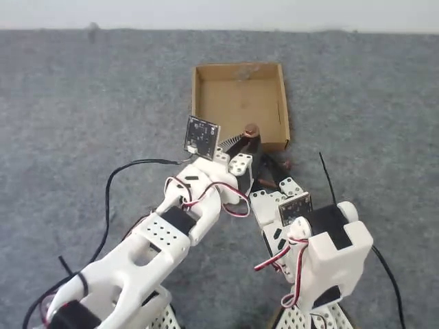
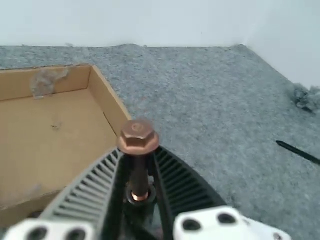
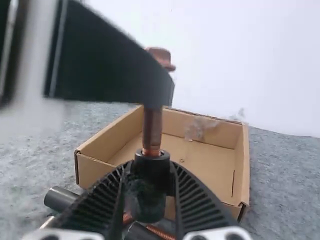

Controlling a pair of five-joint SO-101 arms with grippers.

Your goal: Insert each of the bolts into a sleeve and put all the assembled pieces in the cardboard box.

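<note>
My left gripper [image 2: 138, 159] is shut on a copper bolt [image 2: 138, 137], held upright with its hex head on top, just outside the front wall of the cardboard box [image 1: 206, 82]. My right gripper [image 3: 148, 172] is shut on a black sleeve [image 3: 148, 186] directly beneath. The bolt's shaft [image 3: 152, 129] reaches down into the sleeve's mouth. In the high view the left gripper [image 1: 247, 142] and the bolt head [image 1: 250, 129] sit by the box's front wall, with the right gripper [image 1: 266, 175] close below them. The box's floor [image 3: 200, 160] looks bare.
Another black sleeve [image 3: 59, 198] and a threaded copper bolt [image 3: 161, 233] lie on the grey carpet under my right gripper. A small dark piece [image 1: 286, 164] lies right of the grippers. Black cables [image 1: 328, 179] trail across the carpet beside the arms.
</note>
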